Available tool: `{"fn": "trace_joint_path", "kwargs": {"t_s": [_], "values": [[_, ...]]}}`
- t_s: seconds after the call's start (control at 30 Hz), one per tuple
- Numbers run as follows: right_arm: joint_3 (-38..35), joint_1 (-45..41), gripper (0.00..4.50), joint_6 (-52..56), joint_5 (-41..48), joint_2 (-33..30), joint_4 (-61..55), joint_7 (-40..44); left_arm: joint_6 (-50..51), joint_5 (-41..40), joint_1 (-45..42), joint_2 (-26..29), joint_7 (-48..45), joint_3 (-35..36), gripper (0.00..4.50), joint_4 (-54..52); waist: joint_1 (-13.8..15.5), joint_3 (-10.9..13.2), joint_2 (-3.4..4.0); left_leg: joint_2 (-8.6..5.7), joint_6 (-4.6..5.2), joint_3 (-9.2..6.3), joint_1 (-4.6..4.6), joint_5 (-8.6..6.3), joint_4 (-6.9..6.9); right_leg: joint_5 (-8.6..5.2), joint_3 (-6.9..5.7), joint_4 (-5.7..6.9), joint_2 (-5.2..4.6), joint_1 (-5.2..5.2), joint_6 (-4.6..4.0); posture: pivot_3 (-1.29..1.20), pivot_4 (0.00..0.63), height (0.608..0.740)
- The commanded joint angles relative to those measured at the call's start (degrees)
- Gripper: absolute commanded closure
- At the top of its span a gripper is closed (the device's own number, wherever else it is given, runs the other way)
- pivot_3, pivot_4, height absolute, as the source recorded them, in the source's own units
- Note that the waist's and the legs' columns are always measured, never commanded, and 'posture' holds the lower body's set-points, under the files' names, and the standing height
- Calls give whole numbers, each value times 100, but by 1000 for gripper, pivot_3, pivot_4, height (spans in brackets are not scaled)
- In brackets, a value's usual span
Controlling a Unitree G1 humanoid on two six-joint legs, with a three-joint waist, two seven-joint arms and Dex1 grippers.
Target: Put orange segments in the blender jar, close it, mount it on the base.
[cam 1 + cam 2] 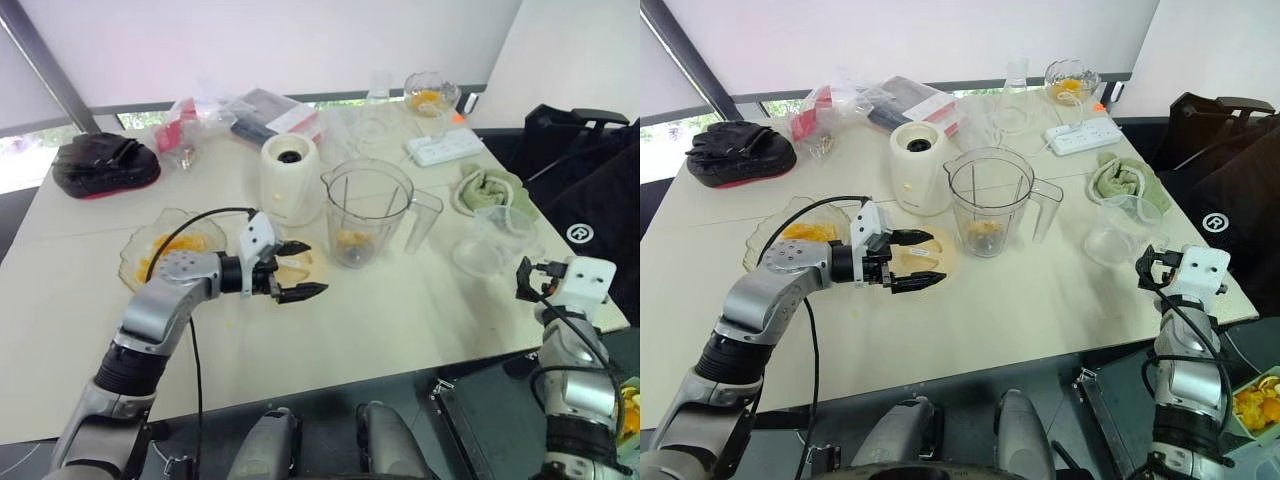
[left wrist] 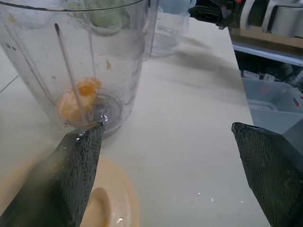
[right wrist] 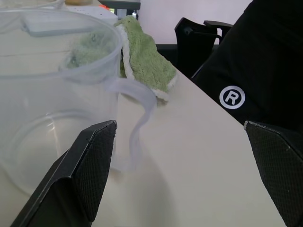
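Observation:
The clear blender jar point(image 1: 365, 212) stands upright and uncovered at mid-table, with a few orange segments point(image 2: 78, 97) at its bottom. Left of it is the white blender base point(image 1: 289, 178). A pale orange lid point(image 1: 300, 265) lies flat in front of the base. My left gripper point(image 1: 315, 268) is open just above the lid, pointing at the jar and holding nothing. A glass plate point(image 1: 135, 262) with more orange segments point(image 1: 180, 243) sits behind my left forearm. My right gripper point(image 1: 530, 278) is open and empty at the table's right edge.
A clear empty measuring jug point(image 1: 495, 240) stands right in front of the right gripper, with a green cloth point(image 1: 485, 188) behind it. At the back are a power strip point(image 1: 445, 148), a glass bowl point(image 1: 430, 95), plastic packets point(image 1: 250, 115) and a black bag point(image 1: 105, 163).

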Motion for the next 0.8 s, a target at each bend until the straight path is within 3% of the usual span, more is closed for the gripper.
{"fn": "trace_joint_path", "kwargs": {"t_s": [0.03, 0.8], "values": [[-171, -151, 0, -218, 45, -180, 211, 27, -15, -94, -18, 37, 59, 142, 22, -190, 4, 0, 0, 0, 0, 0, 0, 0, 0, 0, 0, 0, 0, 0, 0, 0, 150, 740], [-93, -1298, 0, -780, 191, -535, 2126, 206, 10, -95, -25, 154, 169, 194, 22, -248, -92, 2, 6, 1, 1, 1, -1, -1, -9, 0, 1, -27, 1, 6, 0, 0, 150, 740]]}}
